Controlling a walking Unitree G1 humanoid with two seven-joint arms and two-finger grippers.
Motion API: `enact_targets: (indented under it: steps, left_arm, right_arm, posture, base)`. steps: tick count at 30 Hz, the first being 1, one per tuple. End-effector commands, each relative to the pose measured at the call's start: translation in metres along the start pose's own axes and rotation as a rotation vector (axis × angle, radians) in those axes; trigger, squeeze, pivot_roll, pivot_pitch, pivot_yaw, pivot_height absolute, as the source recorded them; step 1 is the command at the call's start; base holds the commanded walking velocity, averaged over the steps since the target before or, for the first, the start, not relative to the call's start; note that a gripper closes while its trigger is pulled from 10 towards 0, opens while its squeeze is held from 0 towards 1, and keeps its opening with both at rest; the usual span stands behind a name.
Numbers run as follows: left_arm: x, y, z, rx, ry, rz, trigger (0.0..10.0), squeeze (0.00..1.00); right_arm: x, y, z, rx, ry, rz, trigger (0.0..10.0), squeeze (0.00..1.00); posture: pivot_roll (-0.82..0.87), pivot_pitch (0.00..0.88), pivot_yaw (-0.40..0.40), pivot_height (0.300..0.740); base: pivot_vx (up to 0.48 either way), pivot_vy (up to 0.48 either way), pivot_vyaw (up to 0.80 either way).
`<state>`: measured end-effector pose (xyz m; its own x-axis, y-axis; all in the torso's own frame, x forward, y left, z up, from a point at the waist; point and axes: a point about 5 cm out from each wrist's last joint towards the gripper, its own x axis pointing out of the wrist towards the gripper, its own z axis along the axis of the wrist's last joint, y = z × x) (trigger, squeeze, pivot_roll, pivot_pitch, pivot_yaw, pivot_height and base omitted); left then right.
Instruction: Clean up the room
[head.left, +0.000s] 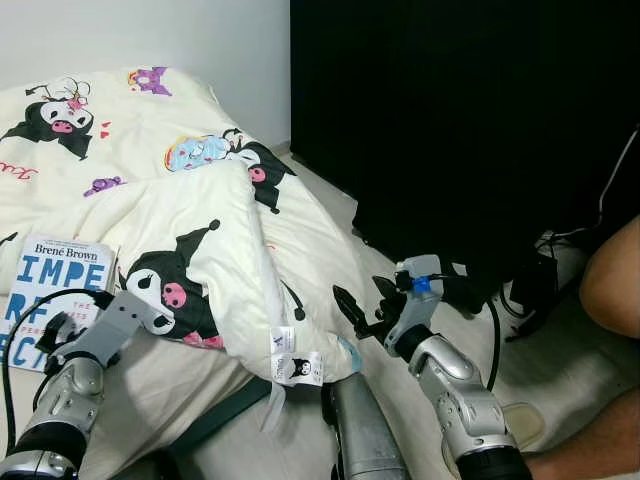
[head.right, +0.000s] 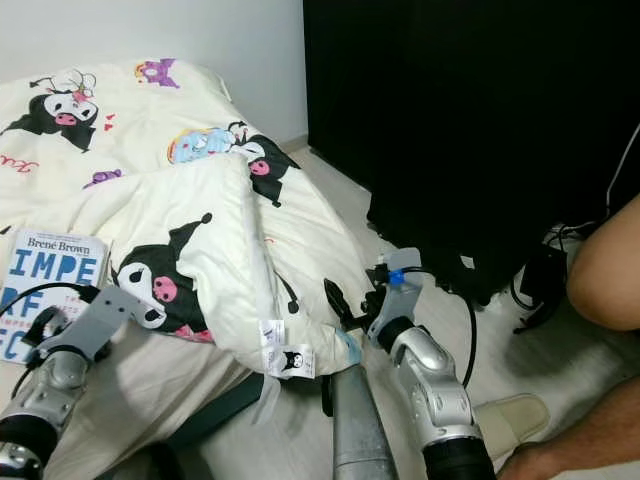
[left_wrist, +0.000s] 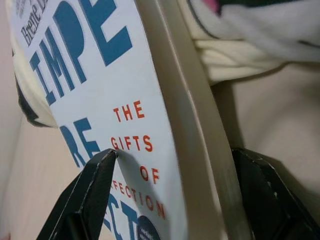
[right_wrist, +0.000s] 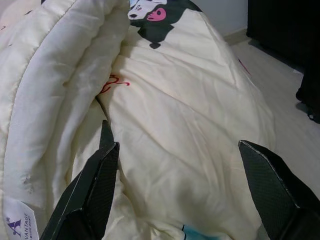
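Nearest, at the left: left gripper (left_wrist: 170, 195) spread wide, its two black fingers (left_wrist: 87, 192) astride the right-hand edge of the book (head.left: 45, 290), cover to one side, page block between. Not yet pinched; a gap at each finger, one tip just touching the printed cover. Lay flat on the bed's left side, that book, title facing up, its long axis running near to far, near end tucked under the left wrist. Straight ahead of the left claw, then, and well away from the right one; left arm plainly the nearer. Looked like a closing squeeze on the page edge would be the next call, judging by the straddle.

Over to the right, a little farther: right gripper (head.left: 358, 312) also open, empty, fingers pointing left toward the hanging edge of the duvet (head.left: 215, 225). Close to the fabric, not touching as far as could be told. Duvet folded over on itself, thick fold running near to far, labels (head.left: 295, 365) dangling at the near corner, just left of that claw.

Farther still: more cartoon-printed bedding up to the wall. Dark cabinet (head.left: 450, 120) at far right, cables on the floor below it, a person's knee (head.left: 612, 280) at the right edge.
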<state>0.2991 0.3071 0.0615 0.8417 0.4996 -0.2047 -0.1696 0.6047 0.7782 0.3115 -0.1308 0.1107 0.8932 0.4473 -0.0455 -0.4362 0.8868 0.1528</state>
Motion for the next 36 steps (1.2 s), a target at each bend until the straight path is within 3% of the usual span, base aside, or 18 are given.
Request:
enact_targets:
  steps: [1,3,8,9,16,22,27,30,33,36]
  left_arm:
    - [-0.006,-0.013,-0.012,-0.051,0.064,-0.003,10.0,0.00]
    - [-0.011,-0.024,-0.011,-0.080,0.072,-0.001,10.0,0.00]
    - [-0.015,-0.032,-0.013,-0.130,0.084,0.014,10.0,0.00]
    - [-0.016,-0.033,-0.013,-0.168,0.092,0.037,0.0,0.00]
    - [-0.013,-0.027,-0.006,-0.230,0.073,0.125,0.0,0.00]
    - [-0.003,-0.010,0.010,-0.205,0.008,0.204,0.0,0.00]
    - [0.009,0.017,0.035,-0.199,-0.088,0.295,0.0,0.00]
    - [0.011,0.021,0.042,-0.187,-0.121,0.313,0.0,0.00]
    - [0.014,0.037,0.061,-0.242,-0.192,0.364,0.0,0.00]
    - [0.016,0.060,0.100,-0.476,-0.358,0.359,0.0,0.00]
  right_arm:
    - [0.000,0.000,-0.002,0.005,0.007,0.002,10.0,0.00]
    - [0.000,0.000,-0.002,0.005,0.007,0.002,10.0,0.00]
    - [0.000,0.000,-0.002,0.003,0.008,0.002,10.0,0.00]
    - [0.000,-0.001,-0.001,0.003,0.007,0.003,10.0,0.00]
    - [0.000,-0.001,0.001,-0.003,0.006,0.009,10.0,0.00]
    - [0.001,-0.003,0.004,-0.011,0.001,0.010,10.0,0.00]
    - [0.001,-0.004,0.006,-0.015,-0.009,0.010,10.0,0.00]
    - [0.001,-0.004,0.007,-0.016,-0.010,0.011,10.0,0.00]
    - [0.002,-0.003,0.008,-0.017,-0.017,0.015,10.0,0.00]
    - [0.004,-0.003,0.016,-0.011,-0.049,0.021,10.0,0.00]
  posture:
    - [-0.29,0.193,-0.044,0.505]
    - [-0.29,0.193,-0.044,0.505]
    - [-0.30,0.195,-0.054,0.505]
    - [-0.30,0.195,-0.060,0.505]
    - [-0.31,0.190,-0.066,0.505]
    - [-0.33,0.183,-0.066,0.505]
    - [-0.33,0.177,-0.066,0.505]
    - [-0.33,0.173,-0.065,0.505]
    - [-0.33,0.168,-0.063,0.505]
    - [-0.32,0.165,-0.065,0.505]
  base:
    - [0.000,0.000,0.00]
    - [0.000,0.000,0.00]
    - [0.000,0.000,0.00]
    - [0.000,0.000,0.00]
    - [0.000,0.000,0.00]
    - [0.000,0.000,0.00]
    - [0.000,0.000,0.00]
    - [0.000,0.000,0.00]
    - [0.000,0.000,0.00]
    - [0.000,0.000,0.00]
